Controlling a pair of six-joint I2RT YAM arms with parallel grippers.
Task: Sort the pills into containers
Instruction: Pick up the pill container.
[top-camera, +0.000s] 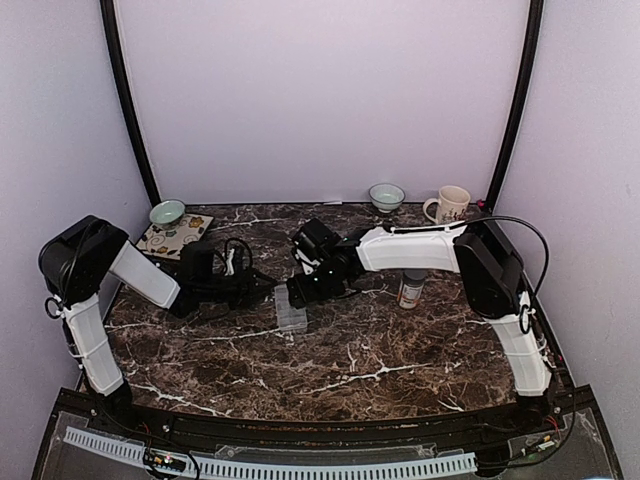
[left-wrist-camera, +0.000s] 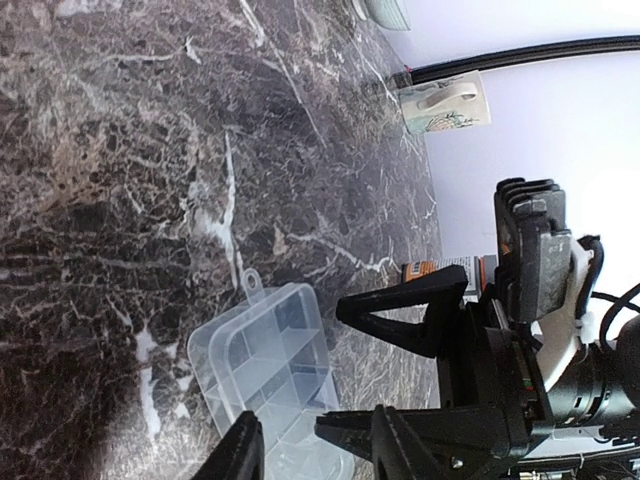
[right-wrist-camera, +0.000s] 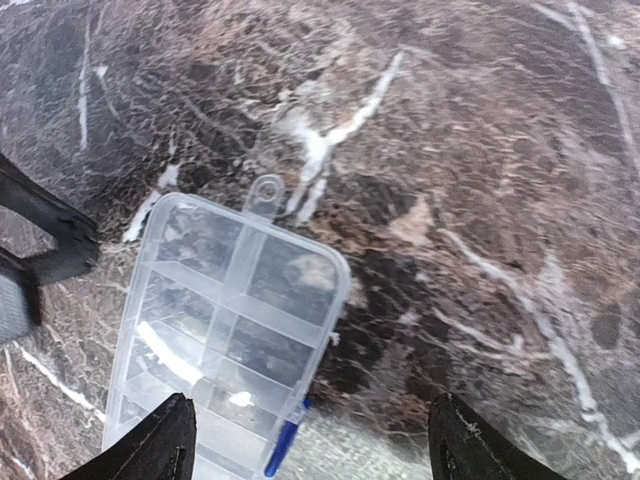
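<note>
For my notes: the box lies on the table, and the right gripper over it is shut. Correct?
No. The box lies on the table, and the right gripper over it is open, not shut; the right wrist view shows its jaws wide apart.

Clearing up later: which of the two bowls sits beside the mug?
The right-hand bowl, just left of the mug; the pale green bowl stands far left by the patterned tile.

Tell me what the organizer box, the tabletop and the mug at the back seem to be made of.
Organizer box: clear glossy plastic; the marbling shows through it.
Tabletop: dark marble-look surface with white veins; stone or printed laminate, unclear.
Mug: cream, likely glazed ceramic, but too small to be sure.
</note>
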